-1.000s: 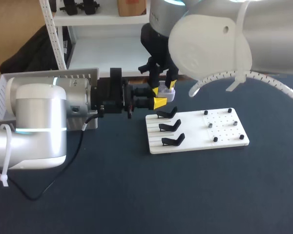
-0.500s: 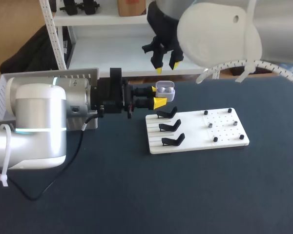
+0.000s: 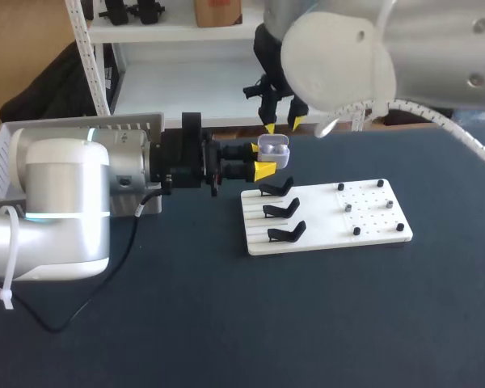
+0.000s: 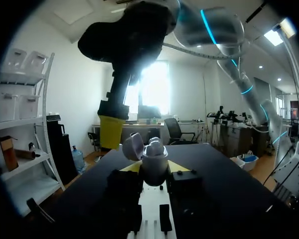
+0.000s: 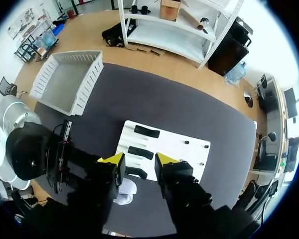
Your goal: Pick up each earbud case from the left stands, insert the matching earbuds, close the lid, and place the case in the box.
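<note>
Dark blue tabletop [image 3: 226, 323] below; my left gripper [image 3: 261, 160] clamps the white plastic earbud case [image 3: 273, 151], lid open, near the white board with black stands [image 3: 372, 218], while my right gripper [image 3: 281, 127] hangs just above it, fingers apart, empty.

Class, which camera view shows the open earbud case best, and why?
The left wrist view: the earbud case sits close and central, lid open. The head view shows it small; the right wrist view, a pale shape from above.

The left arm [image 3: 65, 202] lies level across the table, and the left gripper [image 3: 260, 159] is clamped on an open earbud case [image 3: 273, 150]. The right gripper [image 3: 281, 126] hangs just above it, fingers apart, pointing down.
</note>
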{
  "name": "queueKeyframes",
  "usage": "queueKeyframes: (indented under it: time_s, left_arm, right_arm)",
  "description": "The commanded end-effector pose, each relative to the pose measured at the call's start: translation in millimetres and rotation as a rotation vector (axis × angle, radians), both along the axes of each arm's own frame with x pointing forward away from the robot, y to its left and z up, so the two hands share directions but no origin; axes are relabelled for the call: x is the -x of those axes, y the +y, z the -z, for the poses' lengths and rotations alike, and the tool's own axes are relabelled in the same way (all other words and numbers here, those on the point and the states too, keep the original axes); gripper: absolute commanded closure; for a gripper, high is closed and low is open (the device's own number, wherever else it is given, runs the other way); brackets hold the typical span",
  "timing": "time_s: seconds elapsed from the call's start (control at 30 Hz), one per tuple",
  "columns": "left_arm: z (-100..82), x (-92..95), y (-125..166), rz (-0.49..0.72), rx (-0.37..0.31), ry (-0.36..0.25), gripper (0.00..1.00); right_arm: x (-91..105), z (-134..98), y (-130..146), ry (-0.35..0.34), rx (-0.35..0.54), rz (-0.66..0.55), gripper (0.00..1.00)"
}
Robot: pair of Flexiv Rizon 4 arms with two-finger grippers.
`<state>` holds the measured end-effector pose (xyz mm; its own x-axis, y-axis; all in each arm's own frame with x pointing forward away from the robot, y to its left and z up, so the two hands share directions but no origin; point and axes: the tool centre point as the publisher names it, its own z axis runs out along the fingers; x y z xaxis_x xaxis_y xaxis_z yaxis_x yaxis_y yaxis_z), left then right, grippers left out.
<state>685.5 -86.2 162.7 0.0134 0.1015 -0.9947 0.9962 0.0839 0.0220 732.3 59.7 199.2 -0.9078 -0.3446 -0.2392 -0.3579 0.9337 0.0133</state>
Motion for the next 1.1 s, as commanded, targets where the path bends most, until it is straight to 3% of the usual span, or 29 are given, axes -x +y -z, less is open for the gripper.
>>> queueKeyframes:
  time_s: [0.03, 0.43, 0.73, 0.93, 1.1]
  left_arm:
    - [0.4, 0.9, 0, -0.004, 0.003, -0.002, 1.0]
    - [0.4, 0.9, 0, -0.004, 0.003, -0.002, 1.0]
    - [0.4, 0.9, 0, -0.004, 0.003, -0.002, 1.0]
    - [-33.7, -6.1, 28, -0.023, 0.013, -0.094, 1.0]
    - [-66.0, -15.0, 88, -0.123, -0.037, -0.177, 1.0]
  right_arm:
    - [5.2, 0, -3, 0.005, -0.001, 0.003, 0.62]
    - [39.7, -3, -11, -0.001, -0.023, 0.005, 0.62]
    - [70.9, -53, -34, -0.147, -0.198, 0.059, 0.57]
    - [93.1, -45, -53, -0.165, -0.174, 0.027, 0.52]
    - [107.3, -37, -72, -0.141, -0.165, 0.066, 0.53]
